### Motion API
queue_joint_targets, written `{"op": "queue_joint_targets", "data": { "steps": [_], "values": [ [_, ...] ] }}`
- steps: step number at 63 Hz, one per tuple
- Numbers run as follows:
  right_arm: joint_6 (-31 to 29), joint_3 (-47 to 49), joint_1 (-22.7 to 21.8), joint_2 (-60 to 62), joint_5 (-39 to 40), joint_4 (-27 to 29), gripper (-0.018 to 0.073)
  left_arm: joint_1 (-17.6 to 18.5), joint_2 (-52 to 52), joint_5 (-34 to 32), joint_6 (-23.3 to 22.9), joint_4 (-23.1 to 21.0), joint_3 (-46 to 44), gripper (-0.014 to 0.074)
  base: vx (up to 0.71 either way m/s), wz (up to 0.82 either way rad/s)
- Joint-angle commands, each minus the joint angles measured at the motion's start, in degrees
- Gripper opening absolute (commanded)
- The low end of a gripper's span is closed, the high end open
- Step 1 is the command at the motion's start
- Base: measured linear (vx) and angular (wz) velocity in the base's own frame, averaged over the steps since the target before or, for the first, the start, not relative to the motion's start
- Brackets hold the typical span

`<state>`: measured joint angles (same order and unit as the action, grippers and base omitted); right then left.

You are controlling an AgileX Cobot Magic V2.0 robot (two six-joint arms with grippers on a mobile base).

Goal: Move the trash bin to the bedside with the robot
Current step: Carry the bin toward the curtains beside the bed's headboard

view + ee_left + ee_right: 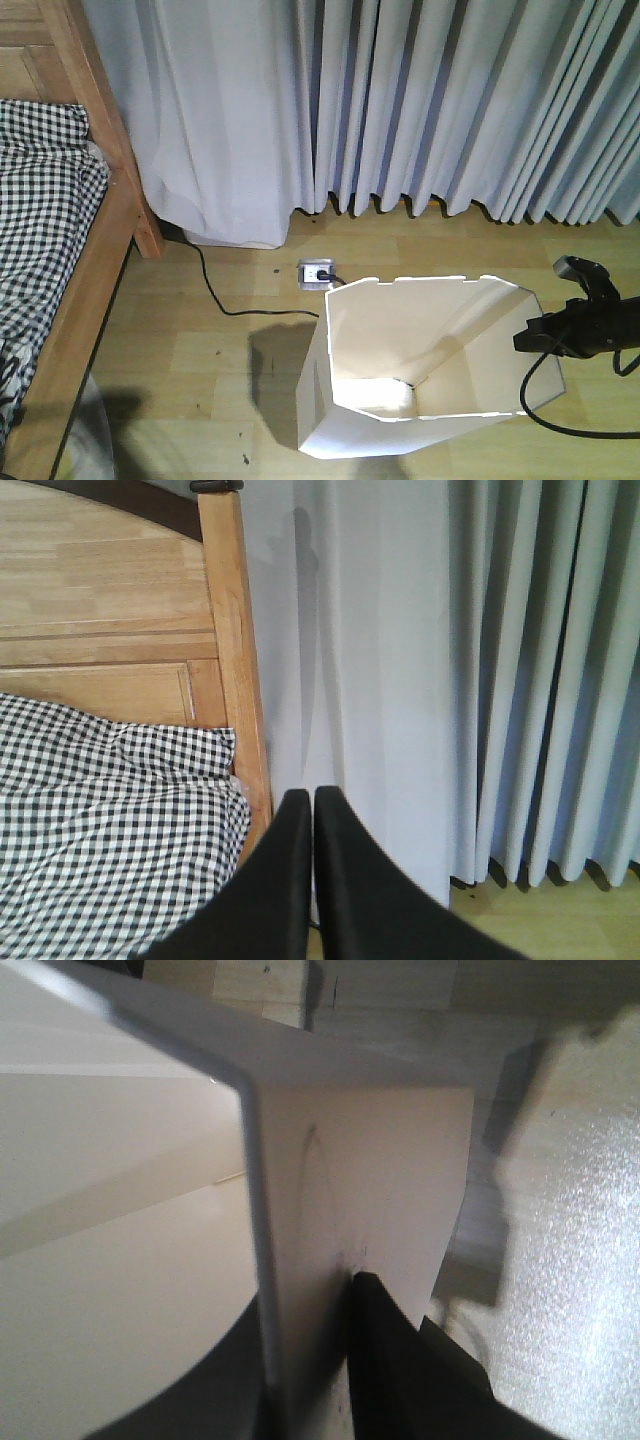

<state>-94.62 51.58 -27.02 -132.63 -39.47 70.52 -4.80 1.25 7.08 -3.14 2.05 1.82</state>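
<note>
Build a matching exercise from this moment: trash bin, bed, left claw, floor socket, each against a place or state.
Things: 1 trash bin; 2 bed; 3 left claw; 4 floor socket.
States: A shut, empty; B far left of the front view; C between curtain and bin; D wall pinched by right claw.
Pairs: 1-D, 2-B, 3-A, 4-C.

The trash bin [400, 330] is plain white, its inner walls shading to cream. At nine o'clock in the front view, the bedding [45, 200] has a small black-and-white check, set against a honey-toned light wooden bed frame [95, 260]. The curtains [430, 100] at twelve o'clock are pale grey-white and unpatterned. The floor [200, 350] is yellowish-green wood plank, and the cable [215, 295] on it is black. The right claw [532, 335] at three o'clock and the left claw [311, 800] are both black.
</note>
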Motion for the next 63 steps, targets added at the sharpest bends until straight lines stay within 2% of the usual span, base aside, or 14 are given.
{"op": "queue_joint_targets", "data": {
  "steps": [1, 63],
  "values": [
    [0.8, 0.4, -0.1, 3.7, -14.1, 3.4, -0.0005, 0.3, 0.3, -4.2, -0.3, -0.1, -1.4, -0.0006, 0.15, 0.01],
    [0.8, 0.4, -0.1, 3.7, -14.1, 3.4, -0.0005, 0.3, 0.3, -4.2, -0.3, -0.1, -1.4, -0.0006, 0.14, 0.01]
  ]
}}
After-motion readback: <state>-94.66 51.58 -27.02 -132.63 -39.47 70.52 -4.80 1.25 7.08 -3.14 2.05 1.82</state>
